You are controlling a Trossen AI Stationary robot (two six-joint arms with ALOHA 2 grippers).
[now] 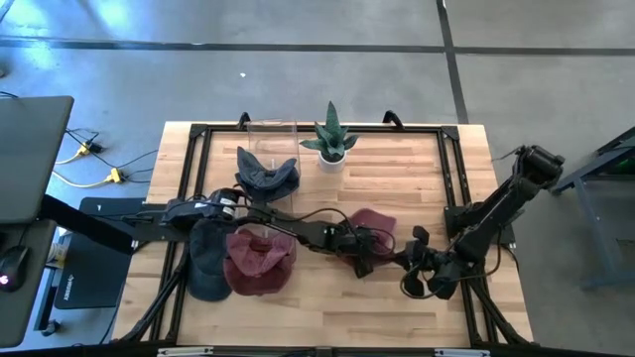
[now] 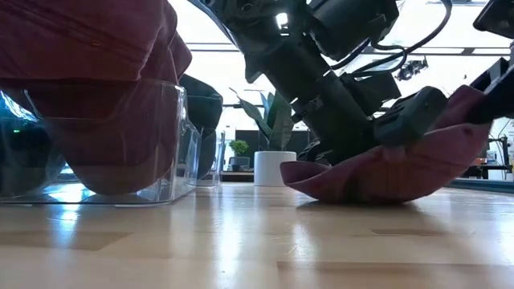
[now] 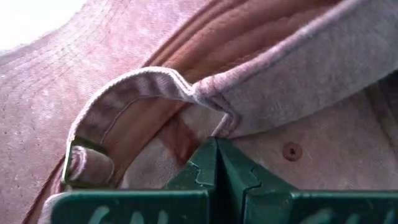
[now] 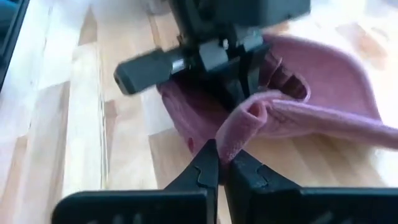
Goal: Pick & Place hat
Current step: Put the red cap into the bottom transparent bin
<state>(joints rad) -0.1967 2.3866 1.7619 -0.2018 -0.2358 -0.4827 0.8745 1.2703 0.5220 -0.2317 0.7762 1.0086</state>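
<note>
No legible txt or labels.

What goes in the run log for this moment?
left gripper: shut on maroon hat | right gripper: shut on same hat's edge | hat: on table, not lifted

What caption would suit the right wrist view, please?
Both grippers, right gripper and left gripper, pinch the maroon hat on the wooden table.

The high camera looks down at a slant on the whole table (image 1: 327,198). The low camera sits level on the wood. Both wrist cameras are very near the maroon hat (image 1: 375,223), which all four views share.
</note>
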